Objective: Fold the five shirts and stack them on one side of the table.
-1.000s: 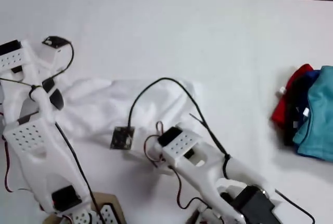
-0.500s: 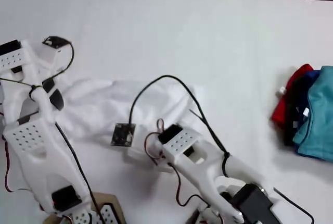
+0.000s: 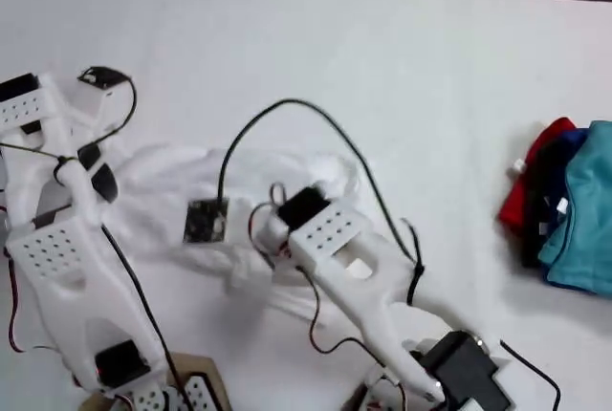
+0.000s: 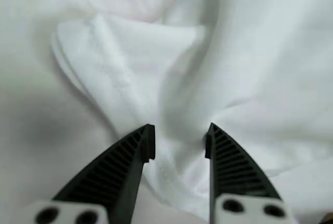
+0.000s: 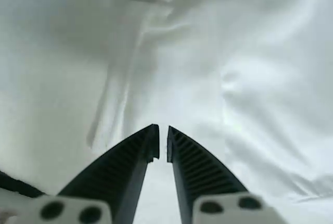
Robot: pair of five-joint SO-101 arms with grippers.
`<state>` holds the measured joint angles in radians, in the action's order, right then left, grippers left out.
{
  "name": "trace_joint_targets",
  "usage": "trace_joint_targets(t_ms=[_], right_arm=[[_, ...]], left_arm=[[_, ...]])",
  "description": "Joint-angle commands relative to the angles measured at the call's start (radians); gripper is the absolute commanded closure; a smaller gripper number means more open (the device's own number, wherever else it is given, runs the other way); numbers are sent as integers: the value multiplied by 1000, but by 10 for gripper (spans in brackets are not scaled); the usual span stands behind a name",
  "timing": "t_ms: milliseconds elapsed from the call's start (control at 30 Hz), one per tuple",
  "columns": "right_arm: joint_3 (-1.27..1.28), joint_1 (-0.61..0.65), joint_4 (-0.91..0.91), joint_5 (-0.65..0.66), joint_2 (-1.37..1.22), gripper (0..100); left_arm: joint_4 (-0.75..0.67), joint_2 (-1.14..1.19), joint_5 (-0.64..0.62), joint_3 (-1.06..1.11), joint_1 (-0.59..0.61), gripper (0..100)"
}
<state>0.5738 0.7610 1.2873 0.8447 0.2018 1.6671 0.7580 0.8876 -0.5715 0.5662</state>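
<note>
A white table [image 3: 382, 57] seen from above holds two white robot arms and one crumpled white cloth shirt [image 3: 158, 191], which lies left of centre under both arms. The left gripper [image 4: 179, 140] hovers over the shirt's left part with its black jaws moderately apart, straddling a raised ridge of fabric without clamping it. The right gripper [image 5: 163, 143] sits low over the shirt's middle with its jaws almost closed, leaving only a sliver between them, and it appears to pinch a thin layer of cloth (the hold looks slight). The likely trouble: such a shallow pinch could slip free as the fold is carried over. With the left jaws not pinning anything, the whole shirt may slide and bunch instead of creasing. The right arm's looping black cable [image 3: 287, 110] could also snag the fabric. At the table's right edge, well apart, lies a pile of folded shirts [image 3: 564, 205]. Counted: two arms, two grippers, one loose shirt, and four colours in the pile (red, black, dark blue, teal).
</note>
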Motion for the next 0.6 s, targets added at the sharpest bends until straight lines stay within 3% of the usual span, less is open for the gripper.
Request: trace_joint_targets(t_ms=[0,67,133,267,367,567], right_arm=[[-74,-74,12,44,-7,958],[-74,-76,33,28,-4,954],[-75,-22,87,-80,4,920],[-51,150,122,-146,4,718],[-6,245,104,-183,4,727],[135,252,-28,-173,-8,735]], left_arm=[[3,-5,8,-7,0,816],[3,-5,8,-7,0,816],[2,-5,8,-8,-2,816],[-25,-5,6,-4,-5,816],[-25,-5,6,-4,-3,816],[-25,-5,6,-4,-2,816]])
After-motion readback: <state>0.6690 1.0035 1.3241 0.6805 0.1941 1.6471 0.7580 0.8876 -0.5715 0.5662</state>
